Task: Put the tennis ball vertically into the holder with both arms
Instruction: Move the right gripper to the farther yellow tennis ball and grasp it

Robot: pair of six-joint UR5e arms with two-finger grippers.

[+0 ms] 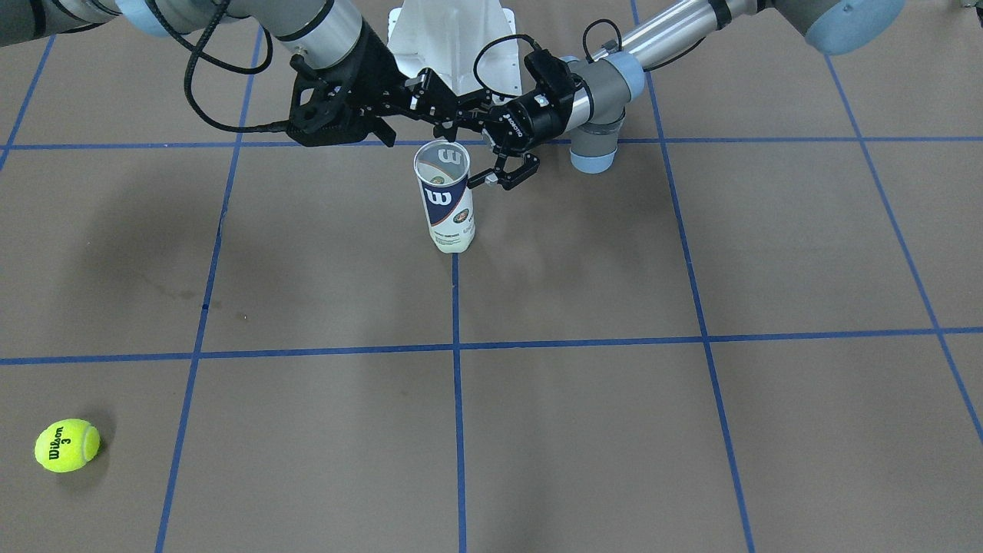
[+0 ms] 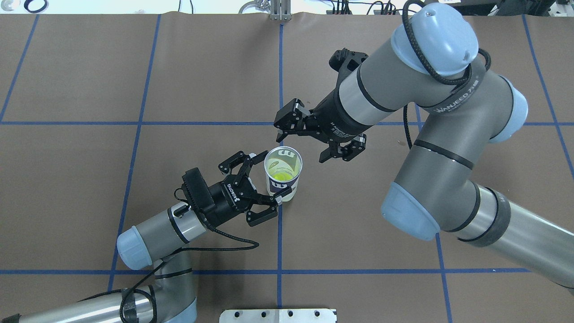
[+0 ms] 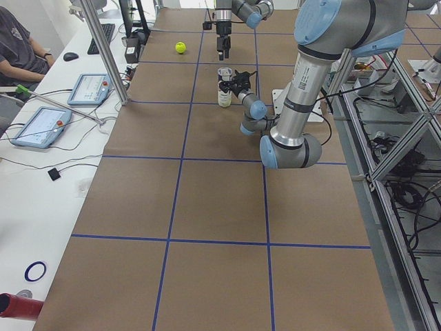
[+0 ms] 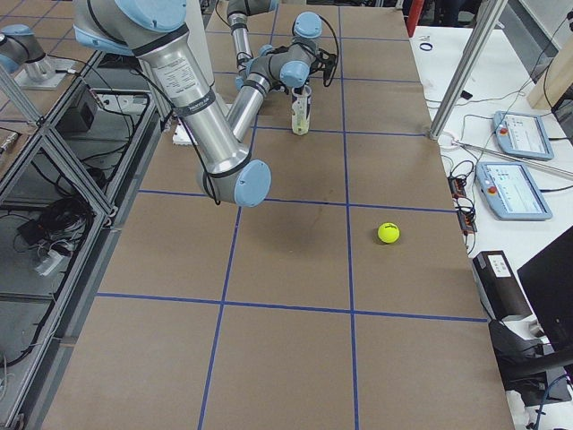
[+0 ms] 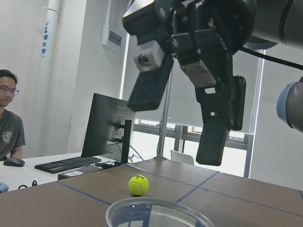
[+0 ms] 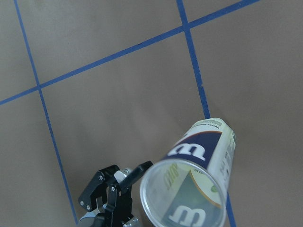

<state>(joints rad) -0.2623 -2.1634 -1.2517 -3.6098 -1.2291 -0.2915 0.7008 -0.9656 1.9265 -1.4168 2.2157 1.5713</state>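
Observation:
The holder (image 2: 282, 172), a clear can with a navy W label, stands upright mid-table, and a yellow-green ball (image 2: 280, 176) lies at its bottom. It also shows in the front view (image 1: 447, 200) and the right wrist view (image 6: 196, 189). My left gripper (image 2: 265, 180) is open and high beside the can, its fingers close to the wall; I cannot tell if they touch. My right gripper (image 2: 307, 137) is open and empty, above and just beyond the can's rim. The left wrist view shows its fingers (image 5: 213, 137) apart. A second tennis ball (image 1: 67, 445) lies on the table far off.
The white pedestal base (image 1: 453, 38) stands behind the can at the robot's side. A seated operator (image 5: 9, 118), tablets and a monitor are at the table's far edge. Brown table (image 1: 614, 422) with blue tape lines.

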